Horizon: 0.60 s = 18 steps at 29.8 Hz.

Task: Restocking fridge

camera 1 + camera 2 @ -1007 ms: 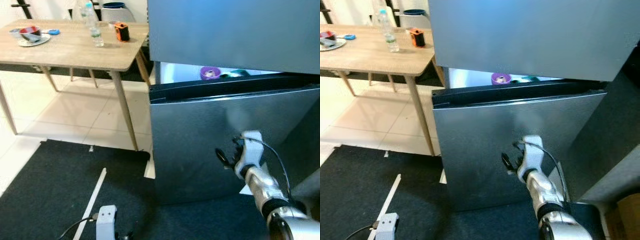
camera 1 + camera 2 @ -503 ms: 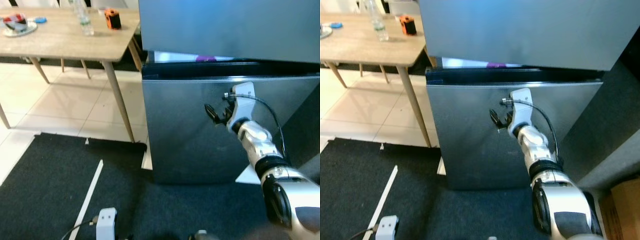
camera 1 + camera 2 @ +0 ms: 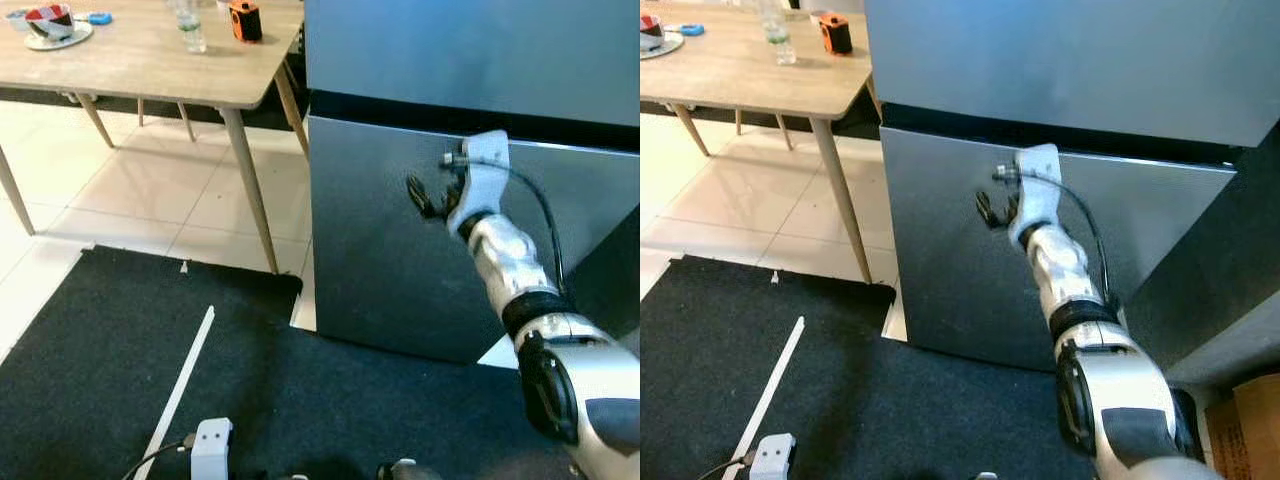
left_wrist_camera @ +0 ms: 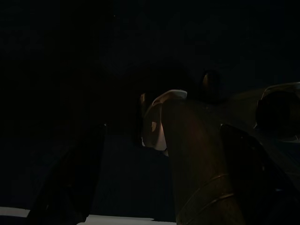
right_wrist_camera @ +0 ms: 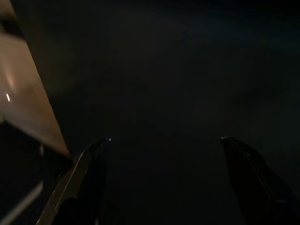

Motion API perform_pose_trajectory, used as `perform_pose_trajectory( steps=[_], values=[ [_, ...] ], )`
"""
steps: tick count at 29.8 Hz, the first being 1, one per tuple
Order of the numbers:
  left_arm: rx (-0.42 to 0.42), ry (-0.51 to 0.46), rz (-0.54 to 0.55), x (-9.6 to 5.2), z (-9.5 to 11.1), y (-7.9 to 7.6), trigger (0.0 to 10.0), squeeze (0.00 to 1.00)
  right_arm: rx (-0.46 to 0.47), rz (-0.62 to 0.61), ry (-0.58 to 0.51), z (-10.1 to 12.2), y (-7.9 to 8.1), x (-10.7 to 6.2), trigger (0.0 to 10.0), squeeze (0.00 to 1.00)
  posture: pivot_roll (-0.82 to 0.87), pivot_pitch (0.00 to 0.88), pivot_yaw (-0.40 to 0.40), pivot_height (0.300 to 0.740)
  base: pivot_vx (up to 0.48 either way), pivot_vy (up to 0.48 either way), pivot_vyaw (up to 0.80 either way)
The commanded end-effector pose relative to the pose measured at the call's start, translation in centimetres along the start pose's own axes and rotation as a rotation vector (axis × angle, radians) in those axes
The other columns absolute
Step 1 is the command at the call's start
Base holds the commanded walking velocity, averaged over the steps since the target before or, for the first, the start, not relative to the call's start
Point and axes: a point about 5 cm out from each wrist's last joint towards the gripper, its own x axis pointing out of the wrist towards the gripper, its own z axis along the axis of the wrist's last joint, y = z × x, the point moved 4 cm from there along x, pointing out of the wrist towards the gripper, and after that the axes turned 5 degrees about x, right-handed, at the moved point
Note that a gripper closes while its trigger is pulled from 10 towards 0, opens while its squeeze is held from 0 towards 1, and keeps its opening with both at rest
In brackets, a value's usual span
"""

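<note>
Left eye view: black mat (image 3: 120,340) nearest. Right gripper (image 3: 425,197) raised against fridge lower door (image 3: 380,270), 2 fingers spread, gripping nothing. Door looks shut. Wooden table (image 3: 140,70) beyond left: bottle (image 3: 188,20), orange item (image 3: 243,20).

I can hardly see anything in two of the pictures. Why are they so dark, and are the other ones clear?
Both wrist views are very dark: the left wrist view gives only dim shapes, and the right wrist view shows two black fingers spread against a shadowy surface. The eye views are bright and fairly sharp, showing the right tool at the grey fridge door, which has a soft sheen, beside the wooden table.
</note>
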Motion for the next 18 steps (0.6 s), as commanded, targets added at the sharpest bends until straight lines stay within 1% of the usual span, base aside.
perform_pose_trajectory(
  steps=[1, 3, 4, 5, 6, 7, 8, 9, 10, 12, 13, 14, 15, 16, 17, 18],
  values=[
    [0.005, 0.007, -0.001, -0.1, -0.2, 0.1, 10.0, 0.0, -0.018, -0.01, 0.062, -1.6, -0.3, -0.5, 10.0, 0.0, 0.01, 0.107, -0.021, 0.74, 0.0, 0.0, 0.0],
    [0.008, 0.006, -0.002, 0.0, -0.1, 0.0, 10.0, 0.0, -0.023, -0.016, 0.169, -5.2, -0.4, -2.1, 10.0, 0.0, 0.01, 0.097, -0.021, 0.74, 0.0, 0.0, 0.0],
    [0.01, 0.006, -0.003, 0.0, 0.0, 0.0, 10.0, 0.0, -0.01, -0.018, 0.211, -6.8, -0.4, -2.9, 10.0, 0.0, 0.01, 0.095, -0.021, 0.74, 0.0, 0.0, 0.0],
    [0.012, 0.005, -0.003, 0.1, 0.2, -0.1, 10.0, 0.0, 0.023, -0.026, 0.276, -9.2, -0.3, -4.2, 10.0, 0.0, 0.0, 0.085, -0.022, 0.74, 0.0, 0.0, 0.0],
    [0.013, 0.005, -0.003, 0.1, 0.2, -0.1, 10.0, 0.0, 0.039, -0.03, 0.302, -10.0, -0.3, -4.7, 10.0, 0.0, 0.0, 0.085, -0.022, 0.74, 0.0, 0.0, 0.0],
    [0.013, 0.005, -0.003, 0.1, 0.2, -0.1, 10.0, 0.0, 0.039, -0.03, 0.302, -10.0, -0.3, -4.7, 10.0, 0.0, 0.0, 0.085, -0.022, 0.74, 0.0, 0.0, 0.0],
    [0.014, 0.005, -0.003, 0.2, 0.3, -0.2, 10.0, 0.0, 0.053, -0.043, 0.34, -11.4, -0.5, -5.7, 10.0, 0.0, 0.0, 0.077, -0.023, 0.74, 0.0, 0.0, 0.0],
    [0.016, 0.004, -0.004, 0.2, 0.4, -0.2, 10.0, 0.0, 0.073, -0.054, 0.387, -13.0, -0.6, -7.0, 10.0, 0.0, 0.0, 0.069, -0.023, 0.74, 0.0, 0.0, 0.0],
    [0.018, 0.002, -0.004, 0.3, 0.6, -0.3, 10.0, 0.0, 0.07, -0.077, 0.435, -14.5, -0.9, -8.2, 10.0, 0.0, 0.0, 0.064, -0.024, 0.74, 0.0, 0.0, 0.0],
    [0.02, -0.003, -0.004, 0.4, 0.9, -0.4, 10.0, 0.0, 0.04, -0.134, 0.571, -17.8, -1.5, -11.4, 10.0, 0.0, 0.0, 0.049, -0.024, 0.74, 0.0, 0.0, 0.77],
    [0.02, -0.004, -0.003, 0.5, 1.0, -0.4, 10.0, 0.0, 0.026, -0.154, 0.619, -18.9, -1.8, -12.6, 10.0, 0.0, 0.0, 0.049, -0.024, 0.74, 0.0, 0.0, 0.77],
    [0.021, -0.005, -0.003, 0.5, 1.1, -0.4, 10.0, 0.0, 0.022, -0.176, 0.688, -20.4, -2.0, -14.4, 10.0, 0.0, 0.0, 0.044, -0.025, 0.74, 0.0, 0.0, 0.77],
    [0.022, -0.006, -0.002, 0.5, 1.1, -0.5, 10.0, 0.0, 0.021, -0.189, 0.73, -21.2, -2.1, -15.5, 10.0, 0.0, 0.0, 0.044, -0.025, 0.74, 0.0, 0.0, 0.77],
    [0.021, -0.006, -0.001, 0.6, 1.2, -0.4, 10.0, 0.0, 0.022, -0.204, 0.782, -22.3, -2.3, -17.0, 10.0, 0.0, 0.0, 0.042, -0.023, 0.74, 0.0, 0.0, 0.77],
    [0.021, -0.006, -0.001, 0.6, 1.2, -0.4, 10.0, 0.0, 0.022, -0.204, 0.782, -22.3, -2.3, -17.0, 10.0, 0.0, 0.0, 0.042, -0.023, 0.74, 0.0, 0.0, 0.77],
    [0.021, -0.005, 0.0, 0.6, 1.2, -0.4, 10.0, 0.0, 0.023, -0.231, 0.866, -23.9, -2.5, -19.6, 10.0, 0.0, -0.01, 0.037, -0.021, 0.74, 0.0, 0.0, 0.77]
  ],
)
